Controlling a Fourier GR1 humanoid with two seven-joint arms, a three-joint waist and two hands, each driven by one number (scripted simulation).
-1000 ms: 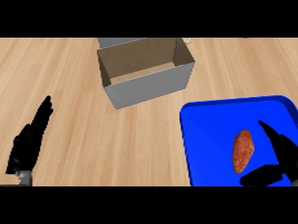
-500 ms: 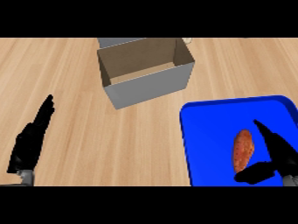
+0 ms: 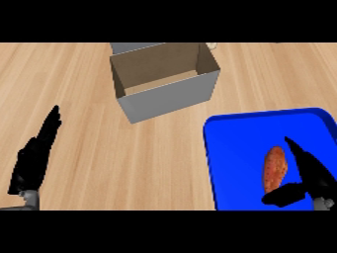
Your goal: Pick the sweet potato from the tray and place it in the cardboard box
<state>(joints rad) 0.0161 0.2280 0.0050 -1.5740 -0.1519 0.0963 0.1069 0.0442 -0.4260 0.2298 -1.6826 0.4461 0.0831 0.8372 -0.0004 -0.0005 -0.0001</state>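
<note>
1. Sweet potato (image 3: 275,168) lies on the blue tray (image 3: 233,148), lower right of frame, lengthwise up-down, resting flat. Not lifted.
2. Right hand (image 3: 310,178) sits at the potato's right side, lower right of frame. Fingers (image 3: 299,153) run straight up along the potato's right flank; thumb (image 3: 284,194) hooks in under its lower end. Fingers are spread, not wrapped round it: open, bracketing the potato, no grip yet.
3. Change over the last second: the right hand has edged slightly leftward, already just beside the potato before, and the thumb has swung toward the potato's lower tip. Potato itself has not shifted; tray and box unmoved.
4. Reading: approach is nearly done, grasp comes next. Contact between fingers and potato cannot be told from this view; they look touching or almost so.
5. Left hand (image 3: 34,154) at lower left of frame, over bare desk (image 3: 91,148), fingers straight and pointing up-frame, holding nothing. Resting, same place as before.
6. Box (image 3: 163,81) stands open-topped at upper centre, well apart from the tray, up and left of it. Inside looks bare so far as seen.
7. Judgement: task at early stage. Closing round the potato, lift, then a carry up-left to the box are all left to do.
</note>
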